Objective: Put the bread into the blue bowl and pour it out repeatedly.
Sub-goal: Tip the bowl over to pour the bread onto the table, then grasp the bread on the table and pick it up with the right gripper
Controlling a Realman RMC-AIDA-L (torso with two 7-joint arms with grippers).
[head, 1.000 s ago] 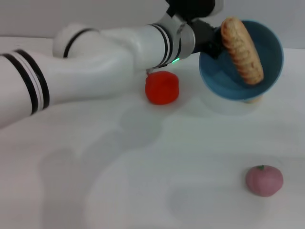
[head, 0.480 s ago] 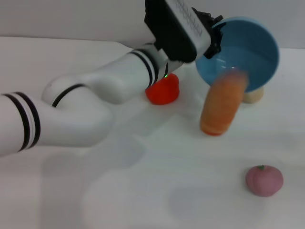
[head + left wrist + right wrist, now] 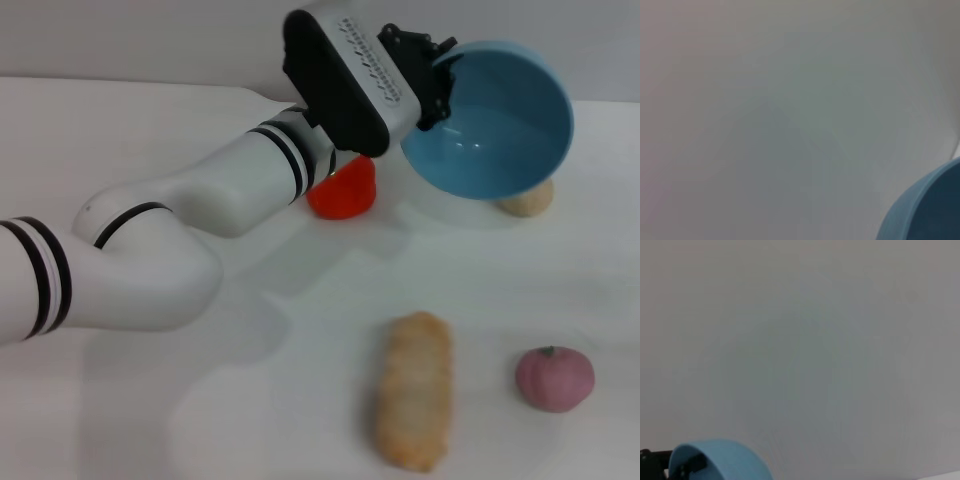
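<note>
My left gripper is shut on the near rim of the blue bowl and holds it up over the far right of the table, tipped steeply with its mouth facing forward and down. The bowl is empty. The bread, a long golden-brown loaf, lies flat on the table near the front, well below and in front of the bowl. A piece of the bowl's rim fills the corner of the left wrist view. The right wrist view shows the bowl from afar. My right gripper is out of view.
A red tomato-like object sits under my left forearm. A small beige ball lies behind and below the bowl. A pink round fruit rests just right of the bread. The white table spreads to the left.
The bread slid out of the tilted bowl, fell and now lies on the table at the front. My left wrist rolled further and the bowl lifted slightly.
</note>
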